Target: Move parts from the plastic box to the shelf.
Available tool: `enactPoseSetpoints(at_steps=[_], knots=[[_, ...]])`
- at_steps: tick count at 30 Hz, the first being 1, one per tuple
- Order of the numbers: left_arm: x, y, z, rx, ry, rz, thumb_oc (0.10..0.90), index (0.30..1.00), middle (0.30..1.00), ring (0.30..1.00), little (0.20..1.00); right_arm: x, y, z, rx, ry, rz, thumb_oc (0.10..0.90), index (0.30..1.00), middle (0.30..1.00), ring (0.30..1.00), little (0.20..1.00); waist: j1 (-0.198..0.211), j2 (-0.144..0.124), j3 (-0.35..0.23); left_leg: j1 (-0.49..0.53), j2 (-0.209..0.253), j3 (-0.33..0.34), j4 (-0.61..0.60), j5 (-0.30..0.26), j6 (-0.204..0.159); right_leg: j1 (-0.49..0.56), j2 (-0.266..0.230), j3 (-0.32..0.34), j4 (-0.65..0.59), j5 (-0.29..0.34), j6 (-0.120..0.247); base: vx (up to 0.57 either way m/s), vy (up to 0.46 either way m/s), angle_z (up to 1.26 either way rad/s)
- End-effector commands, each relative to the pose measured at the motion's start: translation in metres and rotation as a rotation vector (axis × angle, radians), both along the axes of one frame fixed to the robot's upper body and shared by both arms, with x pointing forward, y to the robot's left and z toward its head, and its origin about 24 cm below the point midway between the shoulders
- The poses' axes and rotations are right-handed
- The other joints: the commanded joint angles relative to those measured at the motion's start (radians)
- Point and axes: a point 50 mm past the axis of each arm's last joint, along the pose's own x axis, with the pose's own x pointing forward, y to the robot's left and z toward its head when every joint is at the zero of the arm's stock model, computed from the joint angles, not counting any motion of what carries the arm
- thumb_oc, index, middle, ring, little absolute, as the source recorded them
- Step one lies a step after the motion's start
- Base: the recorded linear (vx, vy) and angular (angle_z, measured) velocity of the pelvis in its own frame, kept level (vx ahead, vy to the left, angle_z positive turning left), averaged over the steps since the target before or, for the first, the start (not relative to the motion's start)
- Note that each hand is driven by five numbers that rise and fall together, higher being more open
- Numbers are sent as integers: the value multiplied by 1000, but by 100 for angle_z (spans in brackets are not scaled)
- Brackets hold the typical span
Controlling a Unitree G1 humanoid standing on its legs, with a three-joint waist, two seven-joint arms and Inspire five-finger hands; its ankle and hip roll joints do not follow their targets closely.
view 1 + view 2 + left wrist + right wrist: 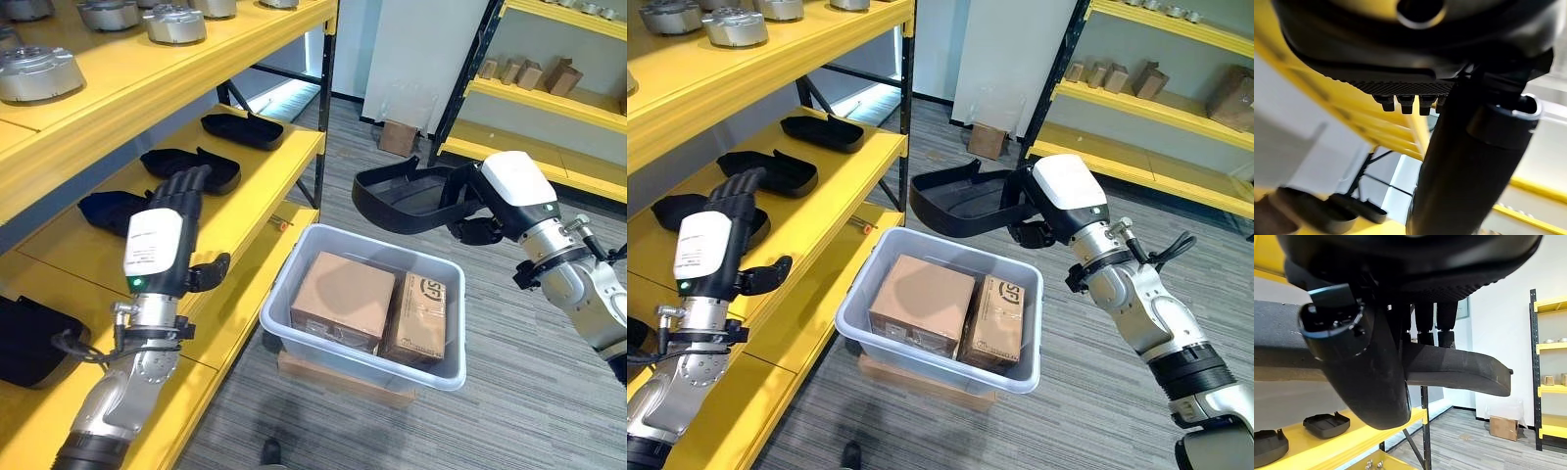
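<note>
My right hand [482, 211] is shut on a black moulded part [404, 198] and holds it in the air above the far rim of the grey plastic box [294, 328]. In the right wrist view the part [1459, 367] lies across the curled fingers [1426, 320] and thumb. Two cardboard cartons [342, 299] lie inside the box. My left hand [176, 211] hangs open, fingers straight, over the middle shelf board [255, 186] of the yellow shelf. Three black parts [242, 129] lie in a row on that board, and another black part [24, 343] rests on the same board, nearer me.
The box stands on a flat carton [343, 380] on the grey floor beside the shelf. Round metal castings [176, 23] line the top shelf. A second yellow rack [549, 98] with small cartons stands at the back right, a small box [399, 137] on the floor near it.
</note>
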Motion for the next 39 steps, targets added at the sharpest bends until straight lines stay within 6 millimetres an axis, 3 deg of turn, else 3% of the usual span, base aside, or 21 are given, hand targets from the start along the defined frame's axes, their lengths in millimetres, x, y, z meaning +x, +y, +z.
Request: enactPoseSetpoints(at_steps=[1, 14, 22, 33, 39], knots=[[10, -12, 48, 126, -249, -65, 900, 1000, 1000, 1000, 1000, 6, 21, 70, 123, -276, 100, 400, 300, 300, 300, 300, 6, -24, -97, 55, 32, 2, -4, -113, -9, -42, -58, 80, 67, -11, 79, 21, 5, -5], [21, -34, 55, 233, -288, -116, 900, 1000, 1000, 1000, 1000, 17, 53, 62, 293, -213, 214, 400, 300, 300, 300, 300, -23, -30, -121, 90, 44, 28, -7, -127, -9, -30, -42, 114, 53, -22, 73, 14, 1, -7], [25, -41, 65, 273, -327, -124, 900, 1000, 1000, 1000, 1000, 20, 71, 58, 301, -181, 267, 400, 300, 300, 300, 300, -32, -38, -124, 107, 49, 41, -8, -131, -10, -22, -37, 127, 50, -25, 69, 10, -7, -10], [30, -62, 88, 349, -428, -177, 900, 1000, 1000, 1000, 1000, 25, 90, 53, 261, -141, 311, 400, 300, 300, 300, 300, -46, -37, -131, 120, 52, 51, -9, -134, -10, -18, -30, 147, 42, -23, 66, -1, 0, -5], [30, -73, 108, 477, -500, -213, 900, 1000, 1000, 1000, 1000, 26, 99, 50, 241, -117, 339, 400, 300, 300, 300, 300, -54, -35, -138, 119, 53, 53, -9, -134, -11, -19, -27, 152, 35, -19, 67, 2, 0, -2]])
